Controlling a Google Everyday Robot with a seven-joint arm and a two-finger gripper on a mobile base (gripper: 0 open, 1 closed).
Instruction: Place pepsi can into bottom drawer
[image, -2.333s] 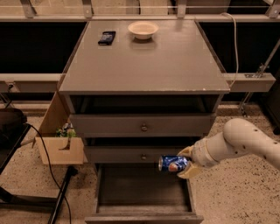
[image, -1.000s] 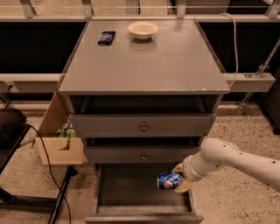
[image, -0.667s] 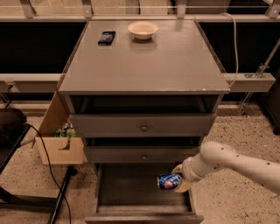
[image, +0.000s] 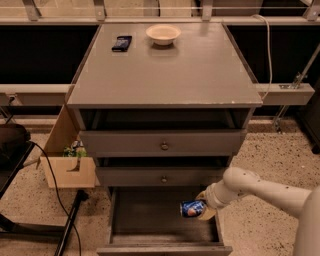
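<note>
My end effector (image: 200, 208) is pinching the pepsi can (image: 189, 208), which lies on its side low inside the open bottom drawer (image: 145, 216), near the right wall. I cannot tell whether the can touches the drawer floor. The 2 knobbed drawers (image: 125, 143) sit above. A bowl (image: 163, 34) and a black device (image: 122, 43) rest on the counter (image: 170, 75).

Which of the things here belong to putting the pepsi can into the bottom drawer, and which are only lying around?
For the job: pepsi can, held by the gripper over the right side of the open bottom drawer.

Only lying around: bowl and black device on the cabinet top; cardboard box on the floor beside the cabinet.
</note>
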